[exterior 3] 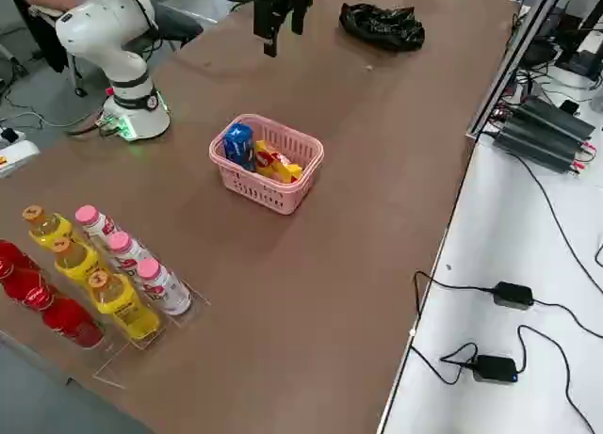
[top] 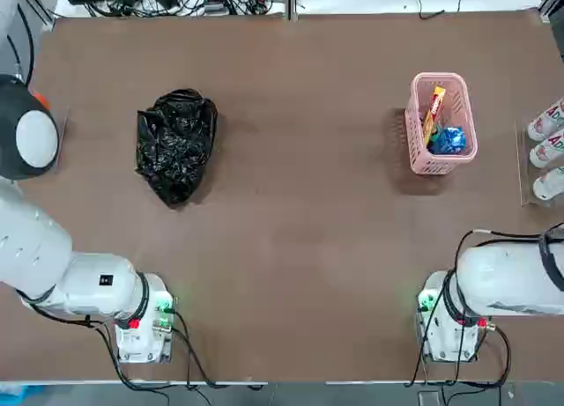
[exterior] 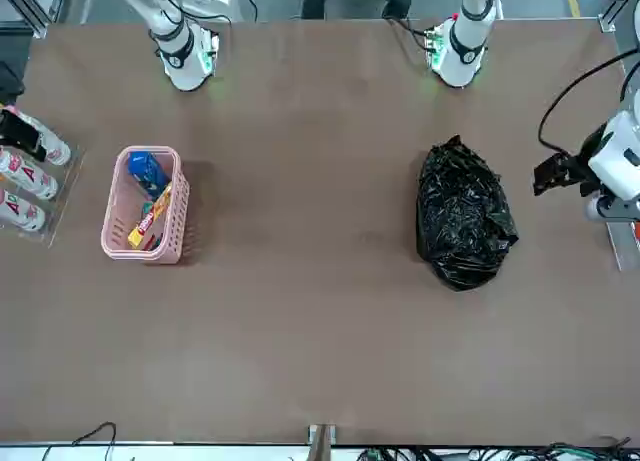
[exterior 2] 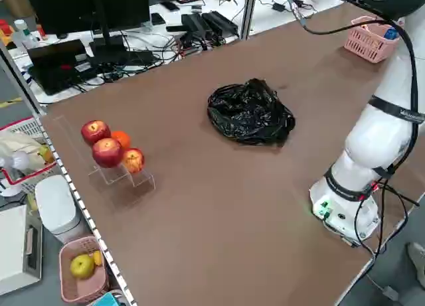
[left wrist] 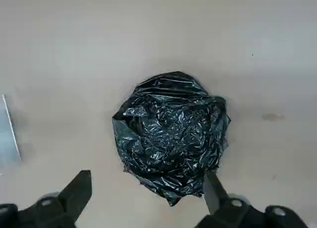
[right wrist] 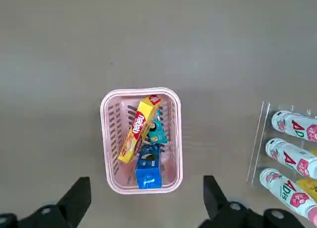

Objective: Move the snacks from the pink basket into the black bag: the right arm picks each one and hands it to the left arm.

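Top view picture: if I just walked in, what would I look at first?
Probably the pink basket on the right side of the brown table, with a yellow-orange pack and a blue pack bright inside it. Next, the shiny, crumpled black bag lying alone on the left. The two white arms sit at the near edge, nothing in either open gripper.

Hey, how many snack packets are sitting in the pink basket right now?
3, all inside the pink basket: a long yellow pack lying slanted on top, a small teal one beside it, and a blue pack at one end. More could be hidden underneath.
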